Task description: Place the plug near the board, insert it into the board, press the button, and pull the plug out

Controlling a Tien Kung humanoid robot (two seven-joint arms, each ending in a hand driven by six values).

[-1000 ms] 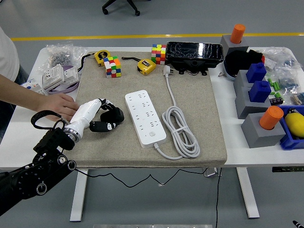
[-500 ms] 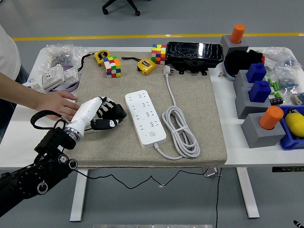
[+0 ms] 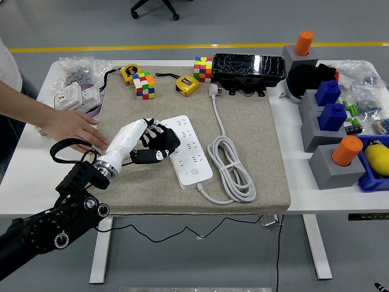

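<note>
Since a second ago our left hand [image 3: 152,141] has travelled right across the mat, from the mat's left part to the left edge of the power strip [image 3: 186,152], where its black fingers [image 3: 163,135] now overlap the strip's left sockets from the middle toward the far end. The fingers look loosely curled and we see nothing in them, so we read the hand as empty. Our right hand is out of view.

Working from near to far: our black left arm comes up from the lower left corner. The white power strip lies at a slant on the grey mat [image 3: 261,176], its round button [image 3: 194,172] at the near end, its cable [image 3: 233,167] coiled just to its right. From the coil the cable runs away from us to the plug [image 3: 213,90], which lies on the mat near the far edge, well apart from our hand and not yet in any socket. Beside it sits a yellow tape measure [image 3: 187,84].

At the left, a person's hand [image 3: 74,126] rests flat on the table close behind our wrist.

What worries us from here:
- The plug is the thing to pick up first, yet our hand is at the strip. Pressing down here could shove the strip askew or tap the button early.
- Reaching on to the plug means crossing the strip and the cable; a finger could snag the coil and drag the plug away.
- The person's hand is near our forearm, so a sweep back to the left could strike it.
</note>
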